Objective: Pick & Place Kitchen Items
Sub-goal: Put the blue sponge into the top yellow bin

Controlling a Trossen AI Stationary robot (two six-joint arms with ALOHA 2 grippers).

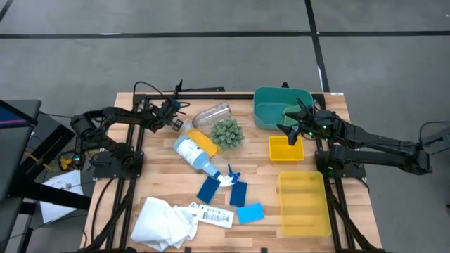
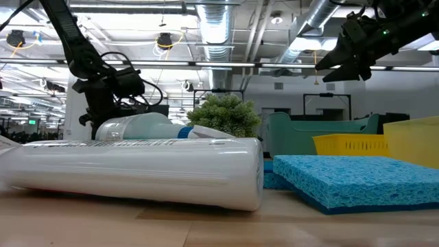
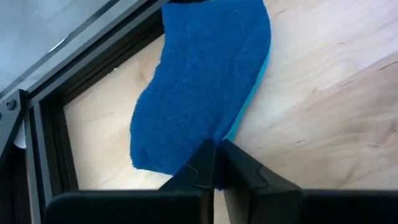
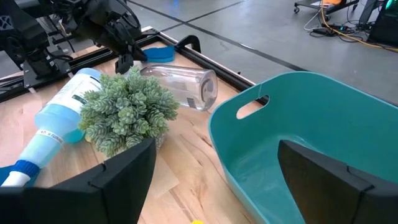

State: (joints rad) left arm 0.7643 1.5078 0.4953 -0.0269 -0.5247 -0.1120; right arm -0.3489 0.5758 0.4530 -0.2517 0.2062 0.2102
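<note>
Surface: wooden table (image 1: pixel 162 186), middle of the high view.
Left gripper (image 3: pixel 216 163): upper left, clamped on blue sponge (image 3: pixel 199 81).
Right gripper (image 1: pixel 292 121): jaws apart over teal bin (image 1: pixel 271 112).
Room: grey floor (image 1: pixel 211 56).

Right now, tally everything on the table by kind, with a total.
Blue sponges: 4, one pinched in left hand
Yellow bottle: 1
Spray bottle: 1
Clear cup: 1
White cloth: 1
White labelled tube: 1
Plant ball: 1
Teal bin: 1
Yellow bins: 2
Total: 13
</note>
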